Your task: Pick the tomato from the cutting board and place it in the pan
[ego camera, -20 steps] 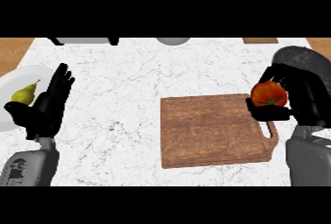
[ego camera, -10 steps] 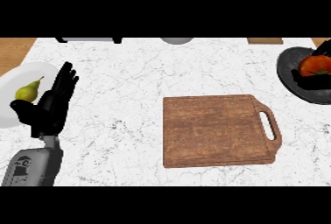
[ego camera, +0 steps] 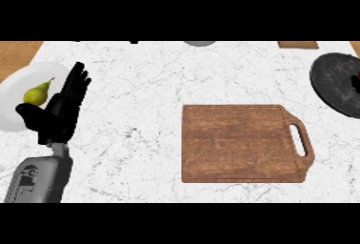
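Note:
The wooden cutting board [ego camera: 239, 143] lies right of the counter's middle with its handle slot to the right, and nothing is on it. The dark round pan [ego camera: 336, 83] sits at the far right, cut off by the view's edge. Only a thin sliver of the tomato shows at the right edge, over the pan. A darker sliver over the pan at the right edge looks like part of my right hand [ego camera: 355, 84]; its state is hidden. My left hand [ego camera: 60, 112] rests open at the left with its fingers pointing up.
A white plate [ego camera: 15, 81] with a yellow-green pear [ego camera: 36, 93] sits at the left edge, partly behind my left hand. A grey object [ego camera: 200, 43] and a brown wooden item [ego camera: 297, 45] line the counter's back edge.
The right hand carried the tomato from above the board's handle to the pan and has slid almost out of view. The tomato is barely visible. The left hand has stayed still.

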Robot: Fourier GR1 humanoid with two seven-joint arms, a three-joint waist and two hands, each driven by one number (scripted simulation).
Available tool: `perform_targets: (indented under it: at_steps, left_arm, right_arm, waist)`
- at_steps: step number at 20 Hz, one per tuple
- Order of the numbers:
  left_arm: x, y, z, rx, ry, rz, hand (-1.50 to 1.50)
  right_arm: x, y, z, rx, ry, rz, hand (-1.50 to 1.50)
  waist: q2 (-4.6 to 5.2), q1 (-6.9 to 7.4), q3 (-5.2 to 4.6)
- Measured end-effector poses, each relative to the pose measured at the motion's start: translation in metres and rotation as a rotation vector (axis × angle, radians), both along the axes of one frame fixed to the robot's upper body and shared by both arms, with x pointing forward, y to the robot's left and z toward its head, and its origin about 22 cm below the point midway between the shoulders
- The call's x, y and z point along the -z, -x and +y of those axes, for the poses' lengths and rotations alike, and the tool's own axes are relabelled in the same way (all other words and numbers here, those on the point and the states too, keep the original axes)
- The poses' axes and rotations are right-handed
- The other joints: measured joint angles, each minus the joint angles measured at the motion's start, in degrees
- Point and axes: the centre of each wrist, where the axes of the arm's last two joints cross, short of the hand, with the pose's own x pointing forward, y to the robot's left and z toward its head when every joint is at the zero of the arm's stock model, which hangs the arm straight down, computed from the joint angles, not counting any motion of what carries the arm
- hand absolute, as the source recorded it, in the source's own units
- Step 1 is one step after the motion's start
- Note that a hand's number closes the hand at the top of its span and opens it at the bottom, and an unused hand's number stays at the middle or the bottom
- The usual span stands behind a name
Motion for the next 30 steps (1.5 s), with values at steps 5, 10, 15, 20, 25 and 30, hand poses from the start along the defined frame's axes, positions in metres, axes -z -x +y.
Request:
perform_targets:
  at_steps: [5,10,15,20,25,30]
  left_arm:
    - [-0.003,-0.004,-0.009,0.021,0.0,-0.009,0.0]
    - [-0.006,-0.006,-0.01,0.039,0.002,-0.018,0.0]
    - [-0.005,-0.007,-0.009,0.046,0.003,-0.021,0.0]
    - [0.0,-0.007,-0.01,0.042,0.005,-0.017,0.0]
    - [0.004,-0.003,-0.006,0.035,0.007,-0.012,0.0]
    - [0.007,-0.002,-0.005,0.012,0.005,-0.003,0.0]
  right_arm:
    - [0.013,0.006,-0.021,0.038,-0.003,-0.002,1.5]
    - [0.029,0.008,-0.026,0.046,-0.088,0.025,-1.5]
    - [0.046,0.012,-0.029,-0.016,-0.28,0.157,-1.5]
    - [0.053,0.016,-0.03,-0.079,-0.359,0.169,-1.5]
    - [0.053,0.018,-0.034,-0.115,-0.438,0.024,-1.5]
    - [0.052,0.036,-0.055,-0.147,-0.563,-0.118,-1.5]
  waist:
    - [0.61,1.06,0.17]
    - [0.99,2.04,0.29]
    - [1.15,2.36,0.36]
    - [1.19,2.14,0.39]
    - [0.8,1.66,0.4]
    - [0.35,0.17,0.34]
